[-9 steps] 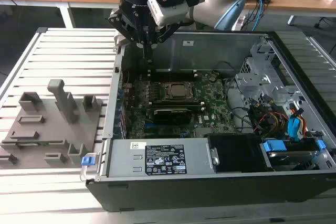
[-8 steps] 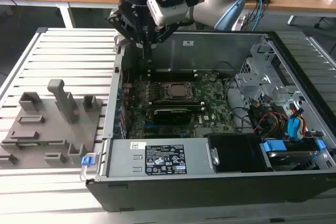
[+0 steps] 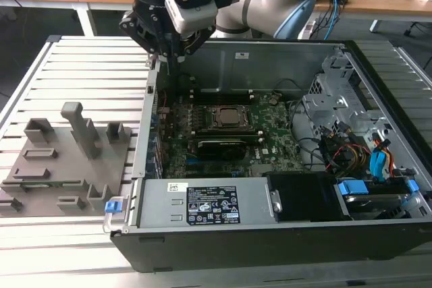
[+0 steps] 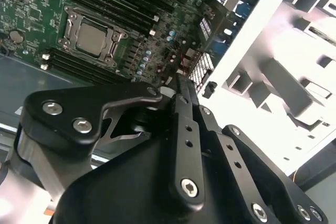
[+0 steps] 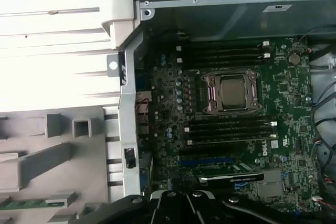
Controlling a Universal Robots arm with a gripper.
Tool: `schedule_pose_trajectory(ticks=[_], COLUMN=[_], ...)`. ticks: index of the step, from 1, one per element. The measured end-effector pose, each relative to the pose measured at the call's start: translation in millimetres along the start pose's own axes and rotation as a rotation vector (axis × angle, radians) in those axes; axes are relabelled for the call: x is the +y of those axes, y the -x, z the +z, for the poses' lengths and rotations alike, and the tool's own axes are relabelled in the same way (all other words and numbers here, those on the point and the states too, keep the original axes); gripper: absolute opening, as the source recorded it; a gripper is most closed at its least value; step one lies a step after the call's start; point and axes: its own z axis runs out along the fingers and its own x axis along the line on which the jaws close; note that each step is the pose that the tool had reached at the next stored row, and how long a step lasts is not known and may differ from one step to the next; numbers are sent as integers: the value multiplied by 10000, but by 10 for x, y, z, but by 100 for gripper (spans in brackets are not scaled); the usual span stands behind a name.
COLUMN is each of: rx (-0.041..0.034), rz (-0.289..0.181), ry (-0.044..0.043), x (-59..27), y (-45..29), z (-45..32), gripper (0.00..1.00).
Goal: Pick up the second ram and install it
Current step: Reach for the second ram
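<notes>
Above the case wall (image 3: 150,109), the gripper (image 3: 167,57) hangs with fingers (image 4: 185,114) pressed together, empty; the second ram (image 5: 23,203) lies in the grey holder tray (image 3: 74,181) beyond that wall.

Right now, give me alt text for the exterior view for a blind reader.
A robot arm's gripper hangs over the far corner of an open computer case, at the exterior view's left. The green motherboard lies inside, and a grey holder tray sits on the slatted table beside the case.
</notes>
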Motion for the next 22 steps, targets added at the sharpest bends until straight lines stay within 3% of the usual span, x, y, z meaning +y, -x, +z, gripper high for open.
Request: schedule_pose_trajectory(ticks=[9,14,20,22], rx=[1,0,0,1], rz=[0,0,-1,1], ry=[0,0,1,0], x=[-13,-23,-44,-47], y=[-175,-311,-581,-635], z=[-3,-6,-11,-13], gripper=[11,11,11,11])
